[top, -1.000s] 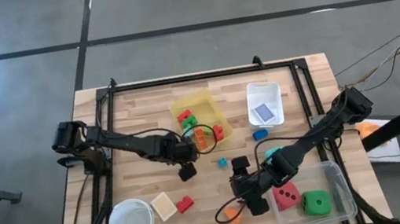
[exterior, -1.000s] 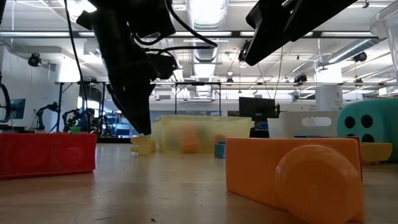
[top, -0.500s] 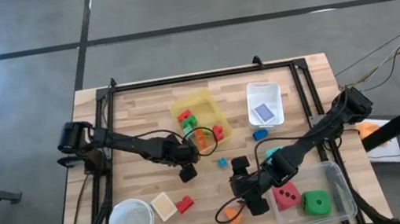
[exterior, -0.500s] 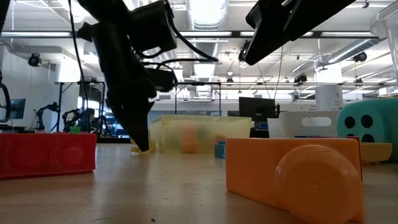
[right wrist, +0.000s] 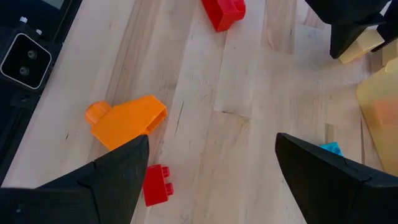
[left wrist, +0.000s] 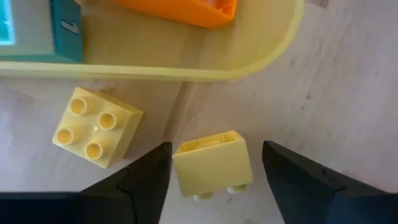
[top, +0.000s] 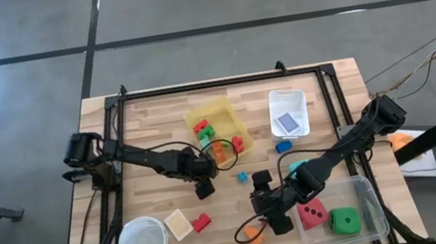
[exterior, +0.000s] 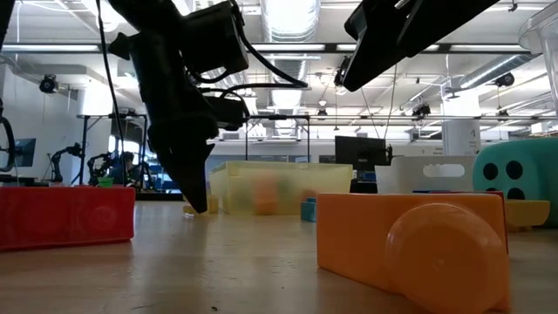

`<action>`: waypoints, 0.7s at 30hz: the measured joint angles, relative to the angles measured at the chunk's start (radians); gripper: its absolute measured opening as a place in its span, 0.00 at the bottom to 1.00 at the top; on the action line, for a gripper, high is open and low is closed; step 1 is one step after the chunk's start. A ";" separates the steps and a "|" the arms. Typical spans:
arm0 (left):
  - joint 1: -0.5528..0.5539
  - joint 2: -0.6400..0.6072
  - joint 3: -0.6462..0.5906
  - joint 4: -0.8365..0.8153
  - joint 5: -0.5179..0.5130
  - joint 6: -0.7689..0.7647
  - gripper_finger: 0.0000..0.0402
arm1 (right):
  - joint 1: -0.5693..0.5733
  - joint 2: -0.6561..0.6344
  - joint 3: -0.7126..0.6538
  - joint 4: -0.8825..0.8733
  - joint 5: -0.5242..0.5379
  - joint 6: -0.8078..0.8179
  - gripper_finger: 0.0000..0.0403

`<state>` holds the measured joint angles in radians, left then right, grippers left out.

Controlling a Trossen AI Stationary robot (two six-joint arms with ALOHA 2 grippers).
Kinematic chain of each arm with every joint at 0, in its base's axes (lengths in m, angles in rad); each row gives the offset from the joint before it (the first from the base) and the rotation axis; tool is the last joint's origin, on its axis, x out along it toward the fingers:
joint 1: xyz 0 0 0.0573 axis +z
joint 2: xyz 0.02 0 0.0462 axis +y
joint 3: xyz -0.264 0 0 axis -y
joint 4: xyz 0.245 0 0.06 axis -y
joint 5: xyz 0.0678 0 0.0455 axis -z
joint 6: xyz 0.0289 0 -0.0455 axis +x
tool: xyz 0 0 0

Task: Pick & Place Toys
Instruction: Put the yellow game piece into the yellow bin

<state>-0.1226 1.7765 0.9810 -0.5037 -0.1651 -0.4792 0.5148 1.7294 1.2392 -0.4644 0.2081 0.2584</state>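
Key relation: In the left wrist view I see the pale yellow block (left wrist: 212,163) lying on its side squarely between the two fingers (left wrist: 140,186) of the left gripper (left wrist: 211,180), studs pointing back toward the wrist, its flat sides facing the finger pads.

Block axis: The block is oblong; its long axis runs roughly from finger to finger. It sits slightly skewed to the closing line.

Block location: On the bare wood just outside the rounded corner of the yellow bin (left wrist: 273,46). In the high view this is centre frame, under the left gripper (top: 203,186), below the yellow bin (top: 229,111).

Left gripper state: Fingers parted, flanking the block with a narrow gap on each side; I see no contact yet.

Neighbour: A second pale yellow block (left wrist: 96,127) stands studs-up close beside one finger, apart from the target.

Nearer arm: Left, by far. The right gripper (top: 272,214) hangs lower centre in the high view, fingers spread wide, holding nothing, above an orange block (right wrist: 124,121) and a small red block (right wrist: 155,185).

Judgement: I expect a straight close to suffice; the skew may rotate the block as the pads meet it.
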 joint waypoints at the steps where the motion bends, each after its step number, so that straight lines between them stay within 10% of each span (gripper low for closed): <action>1: 0.000 0.000 0.000 0.000 0.004 0.000 0.60 | 0.000 0.000 0.000 0.000 0.000 0.000 0.85; 21: 0.001 0.000 -0.007 0.010 0.013 -0.018 0.34 | 0.000 0.000 0.000 0.000 0.000 0.003 0.85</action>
<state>-0.1219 1.7765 0.9737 -0.4934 -0.1523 -0.4970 0.5148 1.7294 1.2392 -0.4648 0.2079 0.2617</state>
